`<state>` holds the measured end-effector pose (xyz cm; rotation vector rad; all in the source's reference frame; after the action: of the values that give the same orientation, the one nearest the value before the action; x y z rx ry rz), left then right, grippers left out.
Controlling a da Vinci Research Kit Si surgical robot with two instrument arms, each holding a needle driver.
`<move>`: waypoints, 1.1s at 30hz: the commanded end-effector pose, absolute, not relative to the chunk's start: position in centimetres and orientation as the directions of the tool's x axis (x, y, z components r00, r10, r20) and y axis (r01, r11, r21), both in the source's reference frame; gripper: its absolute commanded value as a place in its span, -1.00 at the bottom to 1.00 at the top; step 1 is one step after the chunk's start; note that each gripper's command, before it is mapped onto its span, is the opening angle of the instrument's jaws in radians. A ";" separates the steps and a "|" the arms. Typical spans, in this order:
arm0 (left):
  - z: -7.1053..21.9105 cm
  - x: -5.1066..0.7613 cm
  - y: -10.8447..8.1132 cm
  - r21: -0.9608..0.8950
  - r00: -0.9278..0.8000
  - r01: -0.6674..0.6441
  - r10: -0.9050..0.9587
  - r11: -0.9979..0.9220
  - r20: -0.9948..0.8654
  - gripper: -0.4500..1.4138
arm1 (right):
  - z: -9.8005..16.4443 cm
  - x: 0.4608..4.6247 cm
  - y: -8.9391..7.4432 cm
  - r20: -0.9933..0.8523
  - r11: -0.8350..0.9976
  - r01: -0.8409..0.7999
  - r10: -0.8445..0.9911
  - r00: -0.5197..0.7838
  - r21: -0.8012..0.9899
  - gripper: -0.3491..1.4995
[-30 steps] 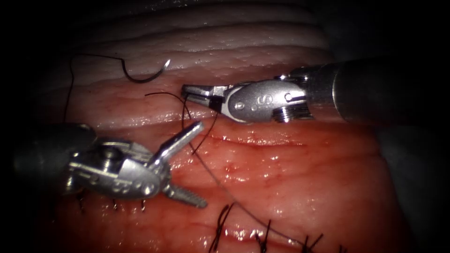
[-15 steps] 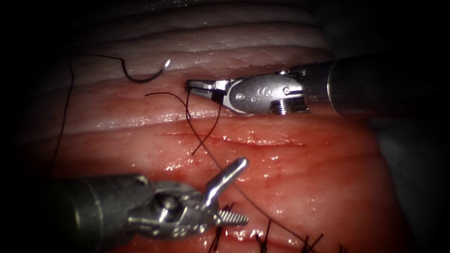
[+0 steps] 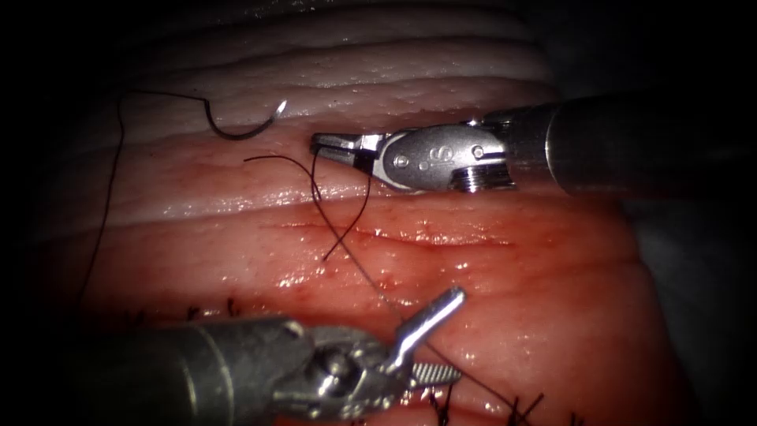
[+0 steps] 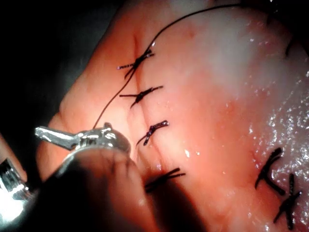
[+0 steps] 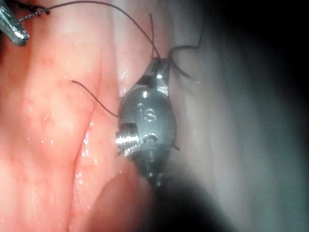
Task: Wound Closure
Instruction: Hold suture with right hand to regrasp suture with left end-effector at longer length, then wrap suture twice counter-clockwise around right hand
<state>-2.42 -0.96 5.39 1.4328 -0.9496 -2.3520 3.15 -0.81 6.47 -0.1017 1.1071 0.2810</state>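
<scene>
While the needle (image 3: pixel 244 126) lies free on the tissue (image 3: pixel 505 276), the right pincer (image 3: pixel 335 148) clamps limp, slippery thread (image 3: pixel 315 185); the left pincer (image 3: pixel 434 335) gapes empty astride it.

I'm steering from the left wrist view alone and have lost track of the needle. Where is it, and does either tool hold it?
Observer: The needle lies loose on the pale tissue, upper left in the endoscope view. Neither tool holds it, and it is not in the tissue.
Operator: What has the right gripper got?
Observer: The right gripper is shut on the thread, which hangs from its tip.
Operator: And my own?
Observer: The left gripper is open and holds nothing. A long strand of thread crosses between its jaws toward the stitches.
</scene>
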 end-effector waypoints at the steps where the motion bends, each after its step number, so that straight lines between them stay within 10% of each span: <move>1: 5.4 -2.46 -1.0 0.630 -0.496 -0.133 -0.499 -0.765 -0.710 0.12 | 6.5 3.23 -0.8 -0.894 0.960 -0.273 0.171 0.415 0.057 -1.00; 7: 5.4 -2.49 -1.0 0.634 -0.502 -0.132 -0.500 -0.762 -0.706 -0.98 | 6.5 3.23 -0.8 -0.893 0.960 -0.274 0.172 0.415 0.057 -1.00; 33: 5.2 -0.61 -1.0 0.601 -0.661 -0.105 -0.396 -0.792 -0.637 -1.00 | 6.2 3.11 -1.2 -0.895 0.958 -0.270 0.202 0.398 0.096 -1.00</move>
<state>-0.46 -1.03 5.10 1.1902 -0.9301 -2.5644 3.03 -1.15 6.14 -0.0664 1.1195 0.3026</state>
